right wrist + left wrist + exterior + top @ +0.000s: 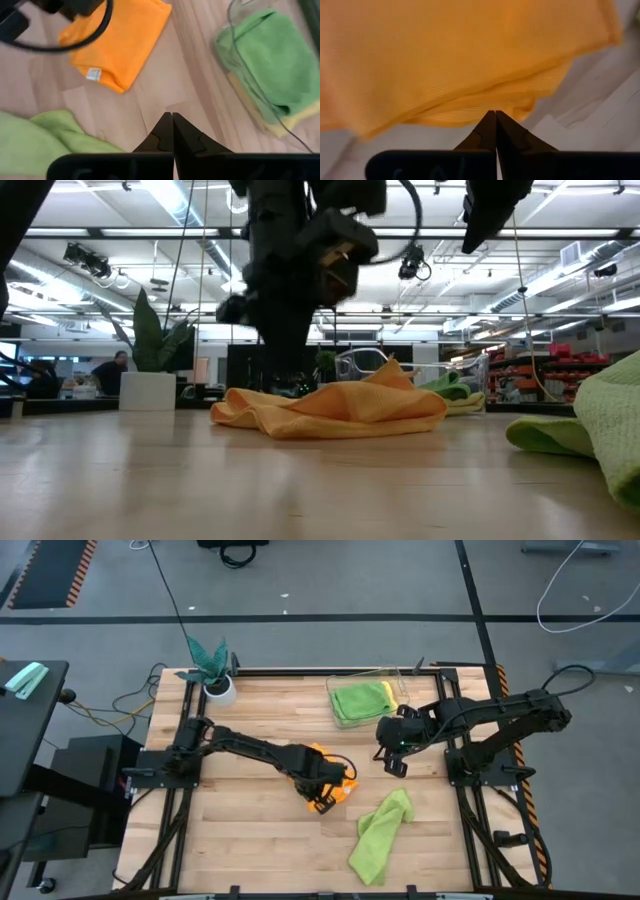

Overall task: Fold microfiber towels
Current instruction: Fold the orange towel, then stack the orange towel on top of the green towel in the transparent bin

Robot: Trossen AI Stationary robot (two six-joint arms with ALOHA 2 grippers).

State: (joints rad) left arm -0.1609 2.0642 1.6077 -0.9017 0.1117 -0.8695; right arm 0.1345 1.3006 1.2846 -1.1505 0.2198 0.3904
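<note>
The wooden worktop point(260, 840) stands on a grey floor point(330, 580) marked with dark lines. At the upper left of the high view lies a striped black and orange mat point(55, 570). In the low view, long ceiling lights point(180, 205) run overhead, and red shelves point(525, 370) stand at the right.

Left claw point(322, 802) and right claw point(397, 764) both closed, mid-table.

Orange towel point(335, 783) largely hidden beneath left end effector point(322, 802) overhead.

Fuzzy orange cloth point(125, 40), pale wood table point(260, 840)
</note>
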